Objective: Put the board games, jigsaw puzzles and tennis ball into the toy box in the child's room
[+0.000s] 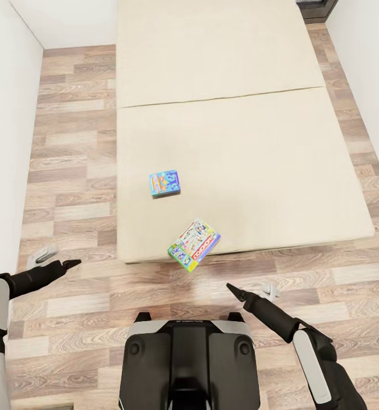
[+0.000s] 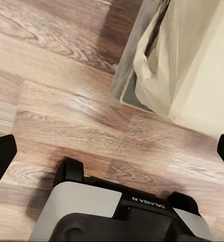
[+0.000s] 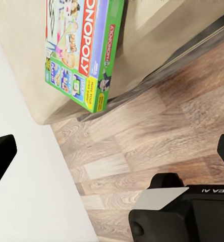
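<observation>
Head view puts our base nearest, with the left end effector [image 1: 70,263] and right end effector [image 1: 234,290] over the floor [image 1: 75,188], both released and holding nothing. Just ahead, the green board game [image 1: 194,245] overhangs the near edge of the bed [image 1: 241,165]. We judge it light, stiff and glossy, best pinched across the jutting edge, which could slip. Farther in lies the blue board game [image 1: 165,183], flat on the mattress and harder to get under. We cannot see either box's underside, and the bed's head is cut off.
</observation>
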